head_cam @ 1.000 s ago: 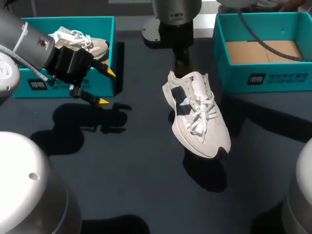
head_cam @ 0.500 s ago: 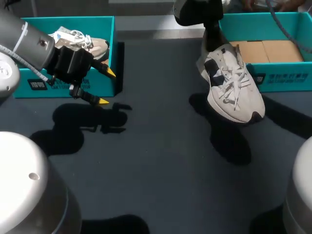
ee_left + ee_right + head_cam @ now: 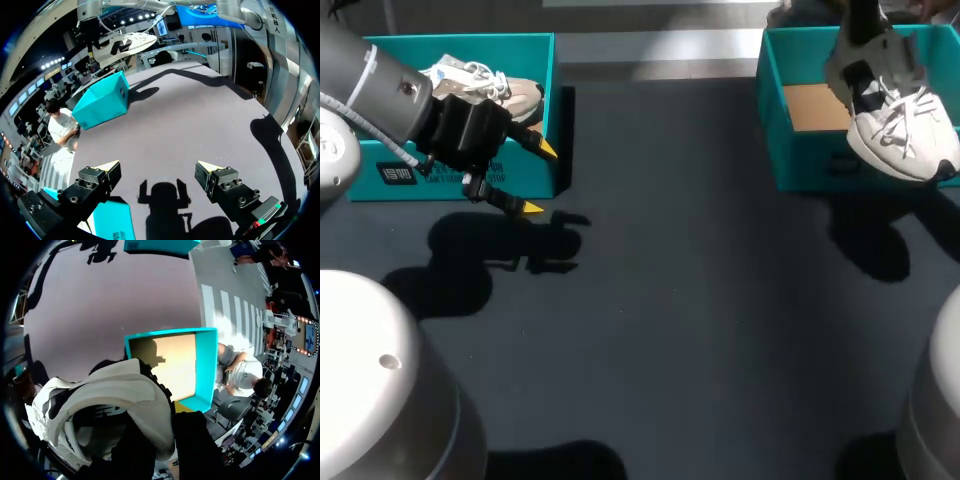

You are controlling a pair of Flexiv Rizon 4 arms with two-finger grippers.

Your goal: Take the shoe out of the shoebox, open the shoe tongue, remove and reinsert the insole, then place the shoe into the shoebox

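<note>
Matt cardbd shoebox (image 3: 801,160); cloth shoe (image 3: 900,135)

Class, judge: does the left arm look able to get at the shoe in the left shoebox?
Probably yes. The left tool is open near that shoebox, which has no lid, and nothing covers the shoe. It points away, so it would need to turn.

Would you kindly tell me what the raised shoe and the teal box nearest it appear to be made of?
The shoe: probably matte white fabric or suede with dark panels, woven laces. The box: likely cardboard, matte teal walls, bare brown floor.
</note>
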